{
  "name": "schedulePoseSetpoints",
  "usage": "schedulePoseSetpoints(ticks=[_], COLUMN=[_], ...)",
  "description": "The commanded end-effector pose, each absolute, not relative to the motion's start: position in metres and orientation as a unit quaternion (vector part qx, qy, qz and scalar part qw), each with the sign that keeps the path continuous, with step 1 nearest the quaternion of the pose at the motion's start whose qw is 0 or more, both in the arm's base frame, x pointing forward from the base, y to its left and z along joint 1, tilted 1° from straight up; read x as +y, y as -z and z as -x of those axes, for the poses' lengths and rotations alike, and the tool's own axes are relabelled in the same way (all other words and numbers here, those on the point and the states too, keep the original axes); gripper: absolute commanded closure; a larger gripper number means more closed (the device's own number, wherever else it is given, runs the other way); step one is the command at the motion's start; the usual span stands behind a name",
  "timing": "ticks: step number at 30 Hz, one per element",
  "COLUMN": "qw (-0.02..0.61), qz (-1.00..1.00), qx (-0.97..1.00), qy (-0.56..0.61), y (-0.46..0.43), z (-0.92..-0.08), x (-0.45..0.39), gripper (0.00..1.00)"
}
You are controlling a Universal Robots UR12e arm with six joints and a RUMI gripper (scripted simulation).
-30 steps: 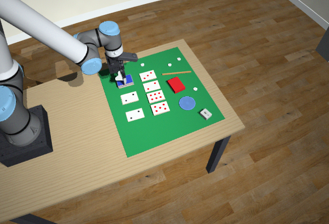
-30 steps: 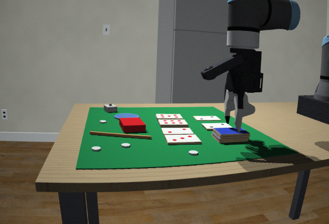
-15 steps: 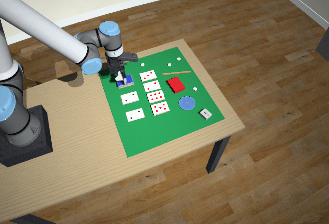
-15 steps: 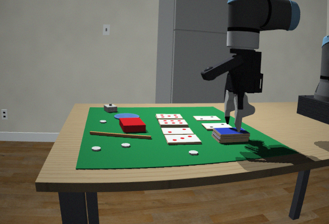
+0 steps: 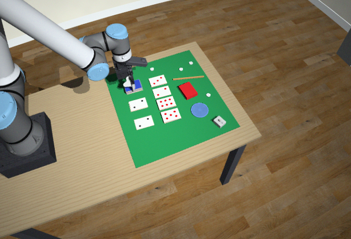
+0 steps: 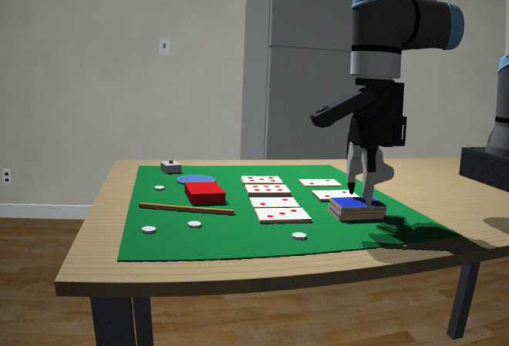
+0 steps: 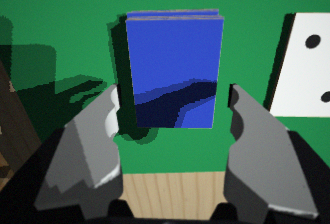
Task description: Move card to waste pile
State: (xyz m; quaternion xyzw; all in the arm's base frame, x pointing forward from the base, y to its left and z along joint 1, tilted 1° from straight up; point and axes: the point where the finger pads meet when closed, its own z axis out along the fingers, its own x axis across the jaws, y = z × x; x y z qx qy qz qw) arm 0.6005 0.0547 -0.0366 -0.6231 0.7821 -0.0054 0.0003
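A light wooden table (image 5: 73,145) on dark legs carries a green mat (image 5: 175,139) — beneath it a plank floor (image 5: 277,31), behind it pale walls and a grey fridge (image 6: 305,58). The claw (image 6: 358,194) hangs released over the blue-backed stock (image 6: 354,204), its fingers either side of the top card and gripping nothing. The waste pile (image 5: 138,104) lies just beside.
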Motion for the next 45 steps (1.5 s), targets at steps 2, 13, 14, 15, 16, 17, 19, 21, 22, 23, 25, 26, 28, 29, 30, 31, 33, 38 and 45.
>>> schedulePoseSetpoints(ticks=[2, 13, 14, 15, 16, 17, 19, 21, 22, 23, 25, 26, 28, 29, 30, 31, 33, 38, 45], qw=[0.001, 0.001, 0.001, 0.001, 0.001, 0.001, 0.001, 0.001, 0.001, 0.001, 0.001, 0.001, 0.001, 0.001, 0.001, 0.001, 0.001, 0.001, 0.001], qz=[0.623, 0.623, 0.623, 0.623, 0.623, 0.623, 0.623, 0.623, 0.623, 0.623, 0.623, 0.623, 0.623, 0.623, 0.623, 0.623, 0.623, 0.623, 0.623], qx=[0.782, 0.782, 0.782, 0.782, 0.782, 0.782, 0.782, 0.782, 0.782, 0.782, 0.782, 0.782, 0.782, 0.782, 0.782, 0.782, 0.782, 0.782, 0.782], qy=[0.006, 0.006, 0.006, 0.006, 0.006, 0.006, 0.006, 0.006, 0.006, 0.006, 0.006, 0.006, 0.006, 0.006, 0.006, 0.006, 0.006, 0.006, 0.006], y=[0.0364, 0.0373, 0.0377, 0.0381, 0.0384, 0.0384, 0.0388, 0.0392, 0.0393, 0.0394, 0.0394, 0.0394, 0.0394, 0.0394, 0.0394, 0.0394, 0.0394, 0.0394, 0.0394], z=[-0.6011, -0.6011, -0.6011, -0.6011, -0.6011, -0.6011, -0.6011, -0.6011, -0.6011, -0.6011, -0.6011, -0.6011, -0.6011, -0.6011, -0.6011, -0.6011, -0.6011, -0.6011, -0.6011], x=[0.0546, 0.0546, 0.0546, 0.0546, 0.0546, 0.0546, 0.0546, 0.0546, 0.0546, 0.0546, 0.0546, 0.0546, 0.0546, 0.0546, 0.0546, 0.0546, 0.0546, 0.0546, 0.0546], gripper=[0.50, 0.50, 0.50, 0.50, 0.50, 0.50, 0.50, 0.50, 0.50, 0.50, 0.50, 0.50, 0.50, 0.50, 0.50, 0.50, 0.57, 0.57, 0.57])
